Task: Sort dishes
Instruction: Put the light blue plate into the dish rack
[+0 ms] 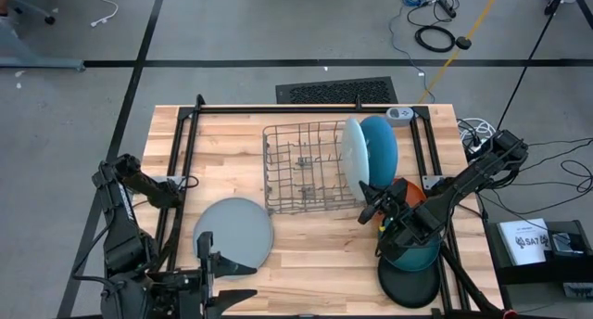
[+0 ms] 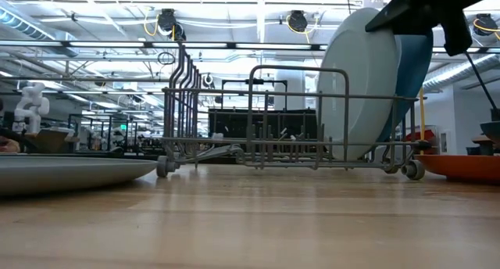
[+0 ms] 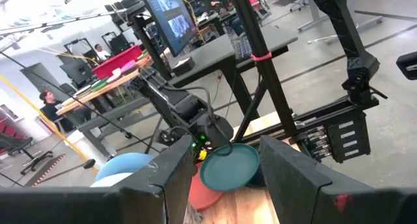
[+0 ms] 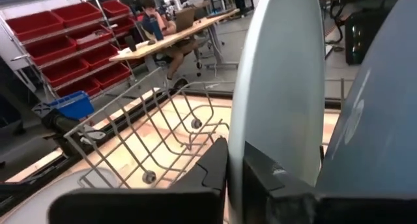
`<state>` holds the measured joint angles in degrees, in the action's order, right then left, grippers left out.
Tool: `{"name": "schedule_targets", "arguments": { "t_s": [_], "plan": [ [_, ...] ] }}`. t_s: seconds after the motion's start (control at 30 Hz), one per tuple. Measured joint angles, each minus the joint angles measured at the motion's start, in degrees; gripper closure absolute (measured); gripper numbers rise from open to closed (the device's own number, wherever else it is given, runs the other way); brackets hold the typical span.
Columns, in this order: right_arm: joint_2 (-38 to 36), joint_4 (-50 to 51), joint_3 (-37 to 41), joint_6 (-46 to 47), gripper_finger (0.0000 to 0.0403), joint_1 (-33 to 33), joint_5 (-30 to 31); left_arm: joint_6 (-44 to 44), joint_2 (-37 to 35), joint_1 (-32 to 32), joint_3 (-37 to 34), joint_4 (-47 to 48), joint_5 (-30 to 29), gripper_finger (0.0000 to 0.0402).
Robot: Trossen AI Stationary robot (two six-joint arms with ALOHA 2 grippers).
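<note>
Right gripper (image 1: 368, 204) at pale plate's (image 1: 353, 152) edge

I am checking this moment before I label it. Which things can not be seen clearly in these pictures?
- High view: the orange plate and teal plate are mostly covered by the right arm.
- High view: the left pincer is partly cut off by the bottom edge.
- Low view: the grey plate runs off the left edge.
- Right wrist view: the pale blue plate hides much of the dish rack, and the right pincer grips its rim.
</note>
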<state>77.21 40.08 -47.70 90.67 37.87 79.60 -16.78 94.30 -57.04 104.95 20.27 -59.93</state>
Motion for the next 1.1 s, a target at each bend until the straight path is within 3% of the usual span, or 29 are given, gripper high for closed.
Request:
{"name": "schedule_targets", "arguments": {
  "t_s": [0.33, 0.57, 0.9, 1.1],
  "plan": [
    [0.0, -0.4, 0.0, 0.2, 0.0286, -0.1, -1.5, 0.0, 0.0, 0.0, 0.0, 0.0, 0.0, 0.0224],
    [0.0, -2.9, -0.6, -2.8, 0.0244, 0.0, 2.5, 0.2, 0.0, 0.0, 0.0, 0.0, 0.0, 0.0223],
    [0.0, -3.2, -1.6, -5.2, 0.0291, -0.1, 3.2, 3.6, 0.3, 0.3, 0.0, 2.4, 1.5, 0.0224],
    [0.0, -3.1, -1.6, -6.3, 0.0335, -0.1, 3.2, 7.5, 2.3, 4.8, 0.0, 5.9, 4.9, 0.0224]
  ]
}}
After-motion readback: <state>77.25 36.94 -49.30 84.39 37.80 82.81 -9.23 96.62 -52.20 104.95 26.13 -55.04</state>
